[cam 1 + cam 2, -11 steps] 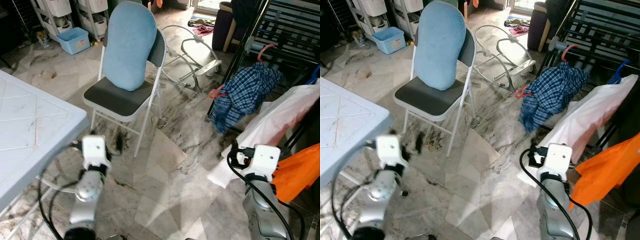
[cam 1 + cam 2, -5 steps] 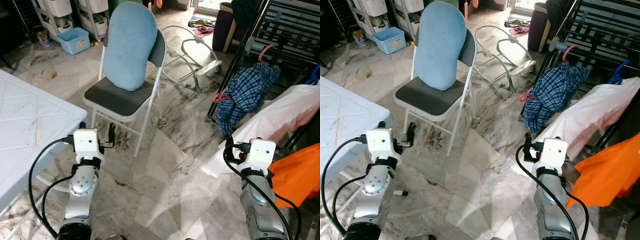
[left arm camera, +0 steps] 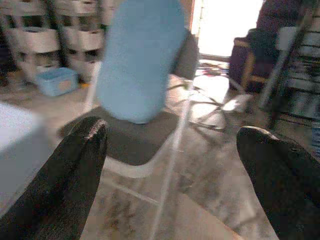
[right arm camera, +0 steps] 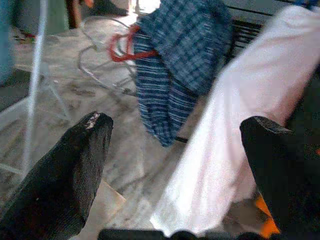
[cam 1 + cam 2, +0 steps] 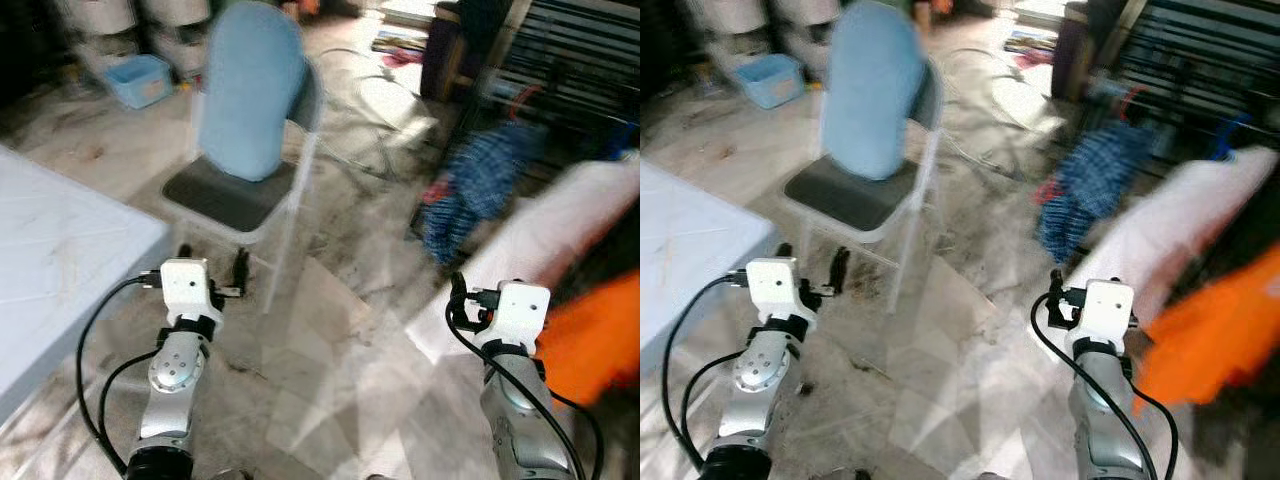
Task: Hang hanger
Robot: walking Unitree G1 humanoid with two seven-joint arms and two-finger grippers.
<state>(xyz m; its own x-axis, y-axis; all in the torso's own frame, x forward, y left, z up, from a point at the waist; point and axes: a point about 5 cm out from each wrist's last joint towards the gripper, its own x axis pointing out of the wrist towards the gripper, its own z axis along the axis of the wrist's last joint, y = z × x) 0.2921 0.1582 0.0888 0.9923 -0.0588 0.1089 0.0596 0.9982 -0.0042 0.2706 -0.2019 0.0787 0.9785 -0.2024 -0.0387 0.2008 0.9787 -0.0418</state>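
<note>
Now | left pincer point(image 3: 170, 165) wide, facing chair point(image 3: 150, 135) | right pincer point(image 4: 175, 165) wide, facing red hanger point(image 4: 122, 47)

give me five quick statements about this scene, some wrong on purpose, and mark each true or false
1. A light blue cushion leans on the folding chair. True.
2. The left gripper is shut on a hanger. False: its jaws are wide apart with nothing between them.
3. The blue plaid garment hangs beside a white garment. True.
4. The right gripper holds the plaid garment. False: its jaws are open and empty, apart from the clothes.
5. The orange garment lies on the chair seat. False: it hangs on the robot's right, by the white garment.
</note>
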